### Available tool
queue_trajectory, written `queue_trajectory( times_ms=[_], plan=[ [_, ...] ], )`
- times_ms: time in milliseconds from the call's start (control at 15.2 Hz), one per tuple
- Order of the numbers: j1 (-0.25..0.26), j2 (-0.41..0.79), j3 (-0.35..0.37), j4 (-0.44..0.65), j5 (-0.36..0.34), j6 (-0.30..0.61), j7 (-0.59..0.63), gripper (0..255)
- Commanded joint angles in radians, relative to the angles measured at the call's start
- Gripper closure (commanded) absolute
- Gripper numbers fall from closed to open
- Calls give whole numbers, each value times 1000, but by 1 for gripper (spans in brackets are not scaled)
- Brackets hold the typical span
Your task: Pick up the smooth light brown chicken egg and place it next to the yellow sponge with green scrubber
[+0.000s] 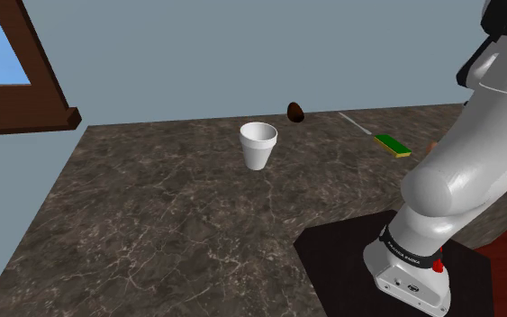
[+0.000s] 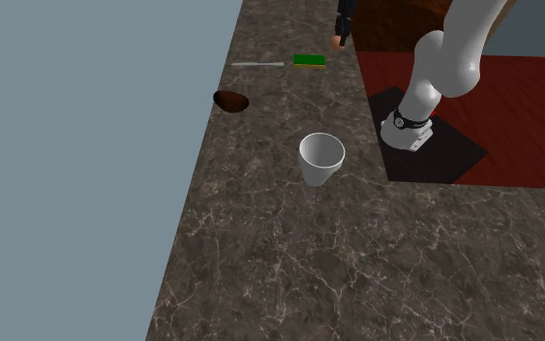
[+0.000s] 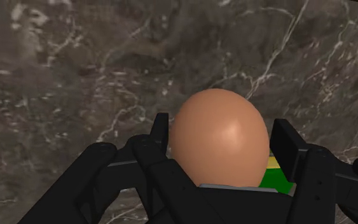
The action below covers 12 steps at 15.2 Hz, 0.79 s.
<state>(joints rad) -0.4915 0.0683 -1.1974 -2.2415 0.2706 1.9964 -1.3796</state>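
Note:
A smooth light brown egg (image 3: 217, 143) sits between my black fingers, and my gripper (image 3: 222, 130) is shut on it. Just behind the egg a corner of the yellow and green sponge (image 3: 274, 173) peeks out on the marbled counter. In the second exterior view my gripper (image 2: 342, 37) hangs just to the right of the sponge (image 2: 309, 60), with a bit of the egg (image 2: 331, 41) showing at its tip. The sponge (image 1: 392, 145) lies near the arm in the shoulder view.
A white cup (image 1: 258, 144) stands mid-counter. A dark brown egg-shaped thing (image 1: 294, 112) lies by the wall. A thin pale stick (image 1: 355, 124) lies beside the sponge. The dark marbled counter (image 1: 170, 225) reaches a wooden window frame (image 1: 35, 95). My stand (image 1: 413, 270) is at the lower right.

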Motion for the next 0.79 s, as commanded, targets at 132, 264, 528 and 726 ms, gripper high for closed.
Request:
queue_trajectory(
  times_ms=[132, 264, 528, 726],
  plan=[
    [-4, 14, 3, -2, 15, 5, -12, 255],
    [-4, 14, 3, -2, 15, 5, -12, 255],
    [-4, 14, 3, -2, 15, 5, -12, 0],
    [-4, 14, 3, -2, 15, 5, -12, 0]
  ],
)
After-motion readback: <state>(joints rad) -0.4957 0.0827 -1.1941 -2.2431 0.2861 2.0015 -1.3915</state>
